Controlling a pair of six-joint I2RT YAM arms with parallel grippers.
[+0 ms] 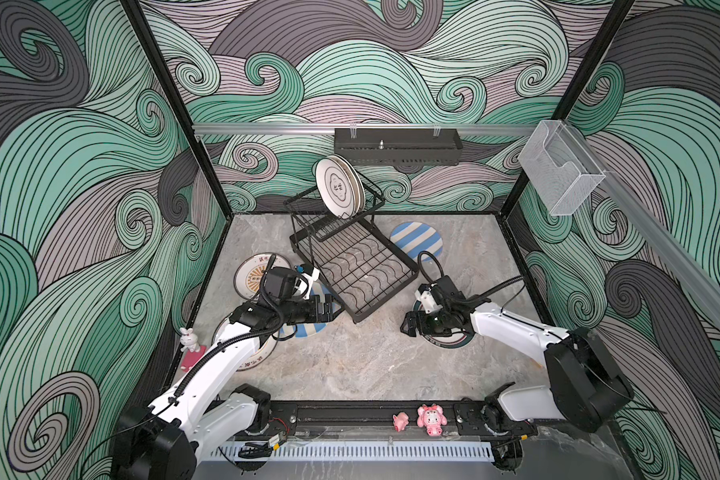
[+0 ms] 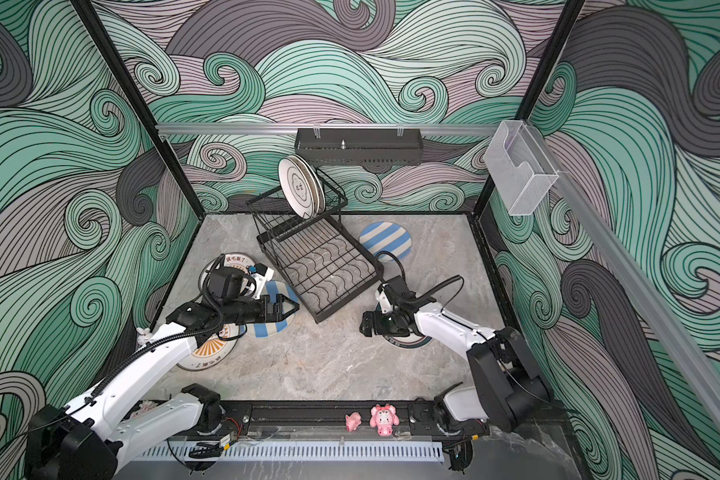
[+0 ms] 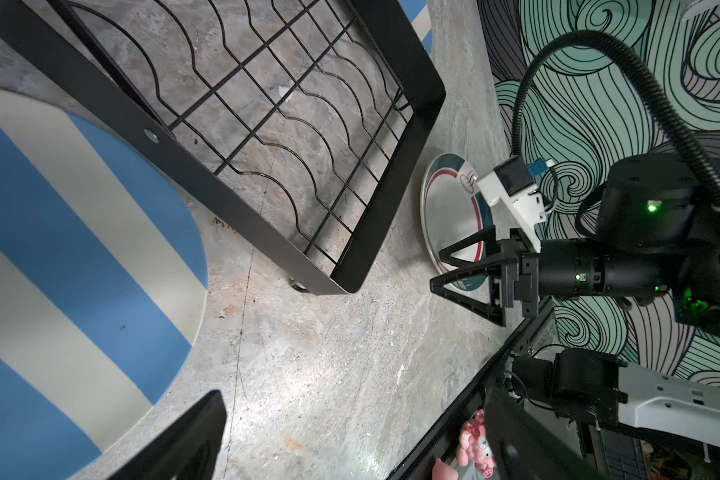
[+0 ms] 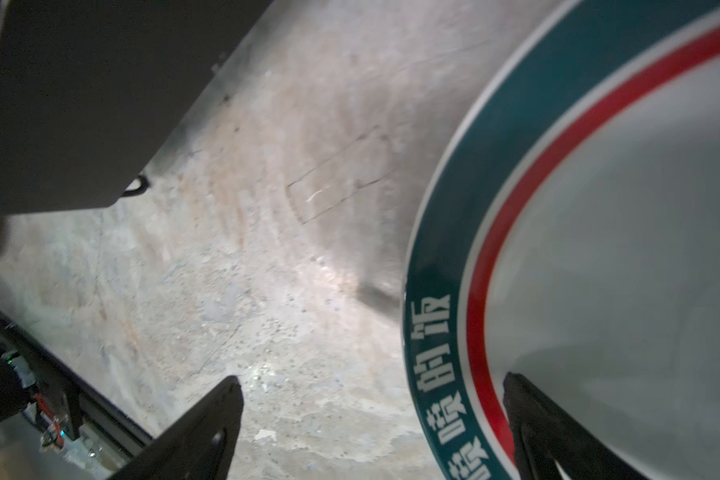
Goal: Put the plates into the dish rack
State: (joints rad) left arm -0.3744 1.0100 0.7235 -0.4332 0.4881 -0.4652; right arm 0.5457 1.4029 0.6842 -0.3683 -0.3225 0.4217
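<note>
Beneath the spread right tool (image 4: 373,380) lies the teal-rimmed plate (image 4: 599,249).

Dish rack (image 1: 386,296): black wire, 2-tier, skewed, mid-table (image 1: 350,365). Upper tier holds cream plates (image 1: 339,187) upright, front one black-ringed. Flat on table:
- blue-cream striped plate (image 1: 416,240) just behind rack, right side
- 2nd striped plate (image 3: 80,249) just beside rack's left edge
- red-lettered plate (image 1: 250,272) and orange-sunburst plate (image 2: 208,353) further left
- teal-rimmed plate (image 4: 599,249) w/ red ring, near rack's front corner
</note>
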